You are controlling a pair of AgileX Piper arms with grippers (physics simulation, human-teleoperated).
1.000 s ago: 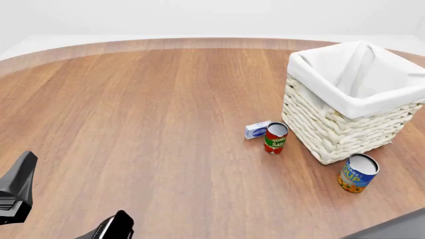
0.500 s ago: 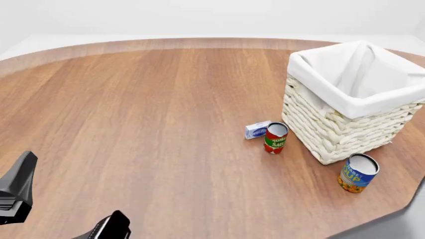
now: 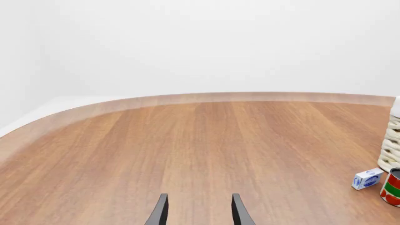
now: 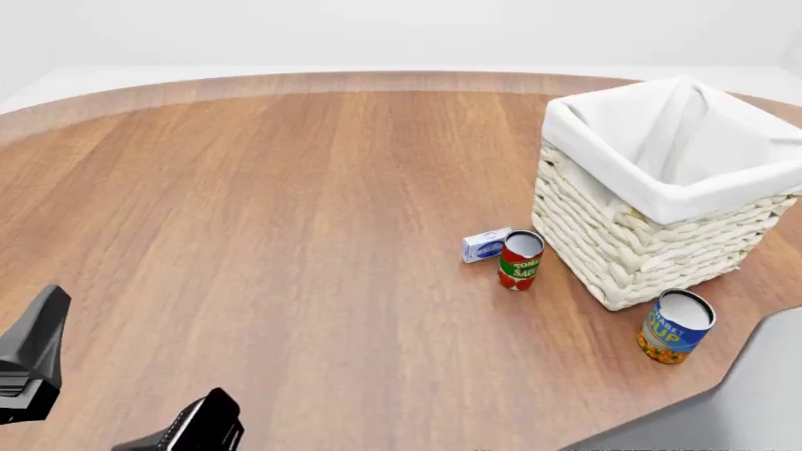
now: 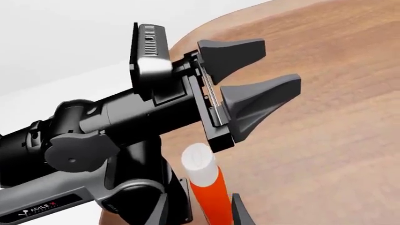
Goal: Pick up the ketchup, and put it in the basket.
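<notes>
The right end effector [image 5: 198,214] shows only in its own wrist view, where its two dark fingertips stand on either side of the ketchup [image 5: 208,187], the orange-red bottle with its white cap rising between them; the fingers sit right against the bottle's sides, gripping it. Just past the bottle in that view stands the left arm's dark body, with the left end effector [image 5: 250,79] at its tip, its two wedge-shaped fingers spread apart and holding nothing. The left wrist view shows the same open fingers over bare wood. In the front view the left end effector [image 4: 36,352] sits at the near left edge of the table [image 4: 276,235]. Toward the table's right edge stands the basket [image 4: 652,244], woven and lined with white cloth. Just beside its near left wall are a red-and-green can [image 4: 519,260] and a small white-and-blue box [image 4: 485,244], and a blue-and-yellow can [image 4: 674,326] stands near its front corner.
</notes>
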